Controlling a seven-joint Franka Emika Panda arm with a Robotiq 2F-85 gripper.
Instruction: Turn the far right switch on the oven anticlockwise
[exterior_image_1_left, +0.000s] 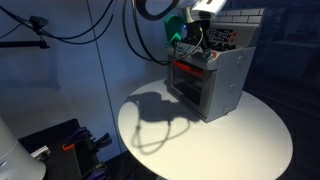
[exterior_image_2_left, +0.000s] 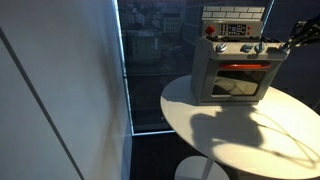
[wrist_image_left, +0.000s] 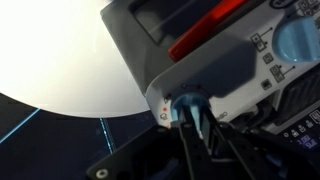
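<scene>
Centrally in the wrist view, the gripper (wrist_image_left: 190, 120) is clenched on the far right switch (wrist_image_left: 186, 103), a small light-blue knob at the end of the control row on the toy oven (wrist_image_left: 215, 72). A neighbouring blue knob (wrist_image_left: 297, 40) stands free. In both exterior views the oven sits on a round white table (exterior_image_2_left: 250, 145), with the gripper at the oven's upper front corner.
</scene>
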